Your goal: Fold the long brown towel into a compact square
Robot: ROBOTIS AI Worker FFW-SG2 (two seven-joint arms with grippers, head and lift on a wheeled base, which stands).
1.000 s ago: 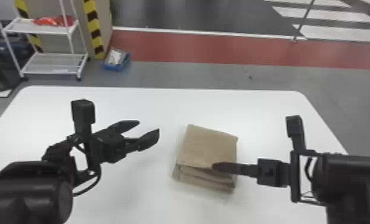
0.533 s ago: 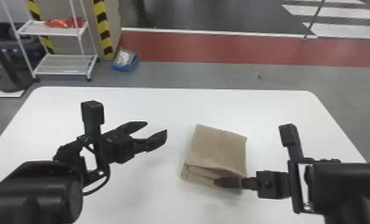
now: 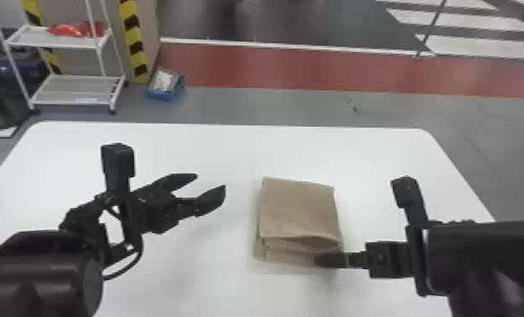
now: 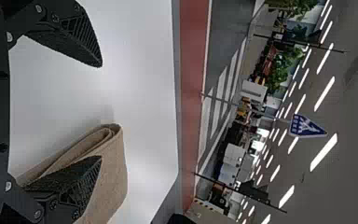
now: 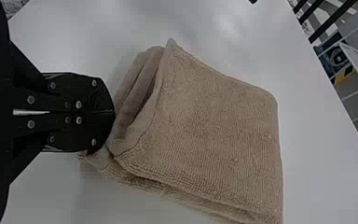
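Running front to back, towel [image 3: 298,206], layers [image 3: 288,253] nearest

The towel [image 3: 298,208] is plain brown; the table [image 3: 214,143], white.

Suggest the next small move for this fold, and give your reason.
I'd probably ease the right gripper forward, tucking the towel's near edge in: the lower layers jut out past the top one on the side toward the robot, and the shut fingertips sit at that edge's right corner.
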